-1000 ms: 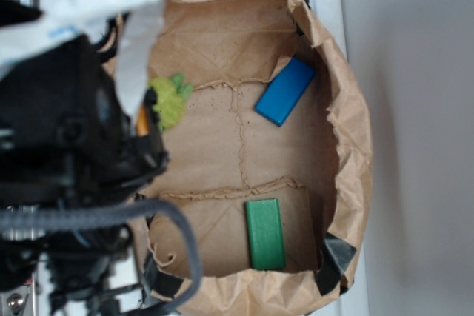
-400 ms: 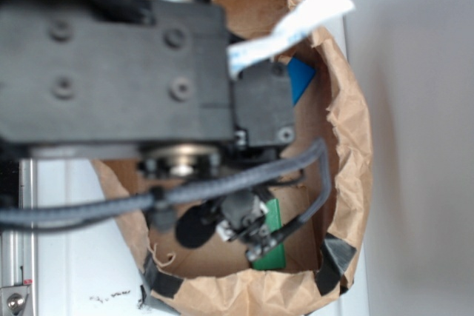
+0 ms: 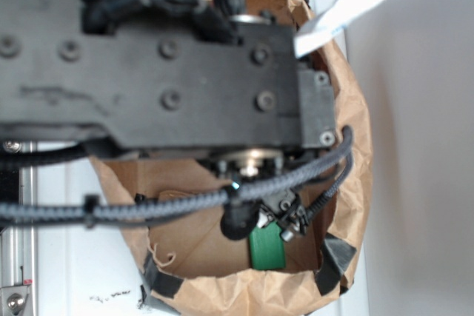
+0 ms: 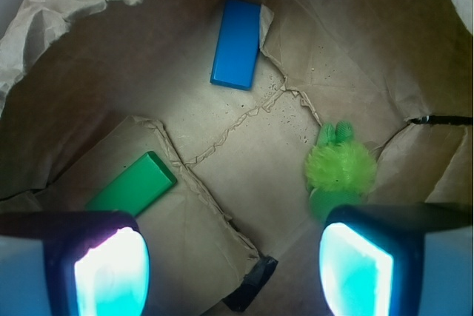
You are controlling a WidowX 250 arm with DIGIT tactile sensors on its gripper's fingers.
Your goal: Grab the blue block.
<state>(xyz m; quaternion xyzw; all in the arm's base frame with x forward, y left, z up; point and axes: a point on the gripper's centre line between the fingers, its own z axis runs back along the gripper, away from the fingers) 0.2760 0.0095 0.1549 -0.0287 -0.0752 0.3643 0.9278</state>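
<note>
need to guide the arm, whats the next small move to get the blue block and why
Probably carry the open end effector forward over the blue block: in the wrist view the block lies flat and apart at the top, well beyond the fingers, with nothing between them yet.

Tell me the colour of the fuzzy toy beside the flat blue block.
Lime green. The fuzzy toy shows best in the wrist view.

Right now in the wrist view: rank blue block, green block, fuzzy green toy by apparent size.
1. fuzzy green toy: largest.
2. blue block and green block: look about alike; the green one lies nearer the camera and partly cut off by the gripper, so no ranking.
</note>
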